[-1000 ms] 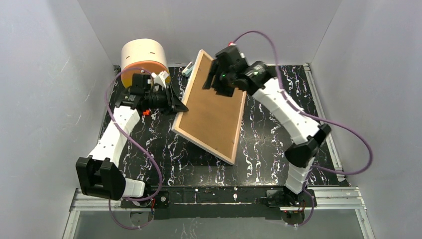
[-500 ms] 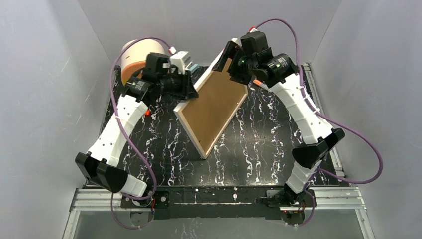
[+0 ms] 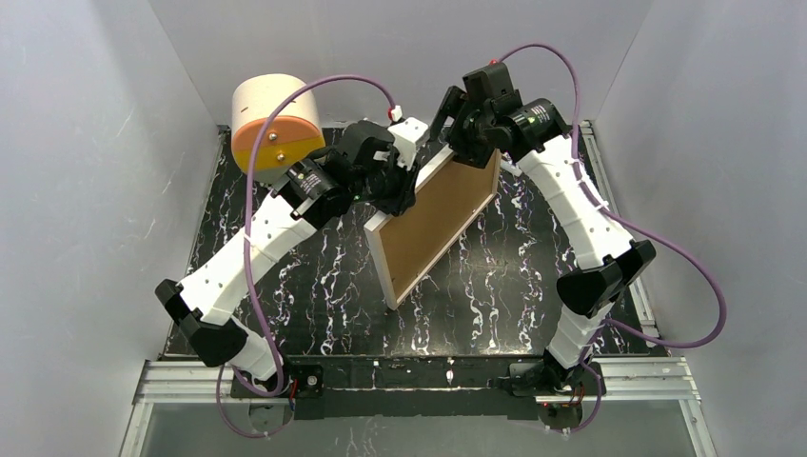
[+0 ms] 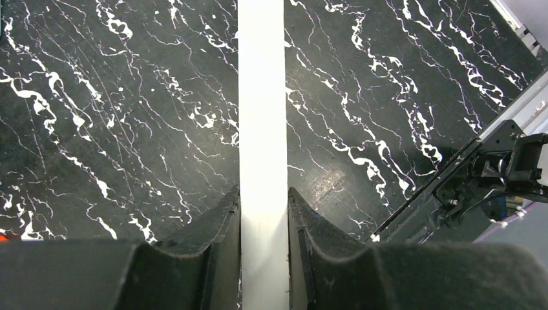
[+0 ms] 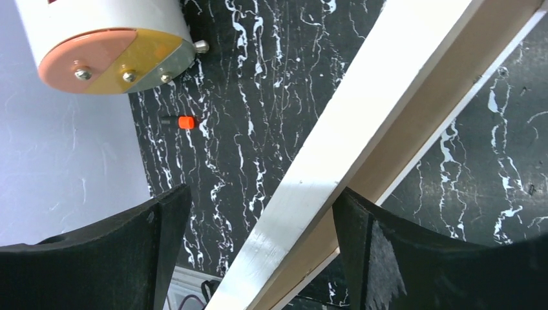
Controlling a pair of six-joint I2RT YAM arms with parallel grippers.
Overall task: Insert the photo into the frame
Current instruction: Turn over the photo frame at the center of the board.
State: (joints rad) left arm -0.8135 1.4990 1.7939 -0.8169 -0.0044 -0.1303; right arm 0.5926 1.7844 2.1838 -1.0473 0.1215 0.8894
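Here the left gripper [image 4: 263, 197] clamps the frame [image 4: 262, 97], the right gripper [image 5: 260, 196] spread astride it

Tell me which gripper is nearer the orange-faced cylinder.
Left. The left gripper clamps the frame right of the cylinder; the right gripper straddles the frame farther right.

No text, label, brand, number or sign can be read in any of the views. The frame [image 4: 262, 116], the round drum [image 3: 276, 119], the marbled tabletop [image 3: 504, 276] and the arm casings show only plain surfaces, or marks too small to make out.
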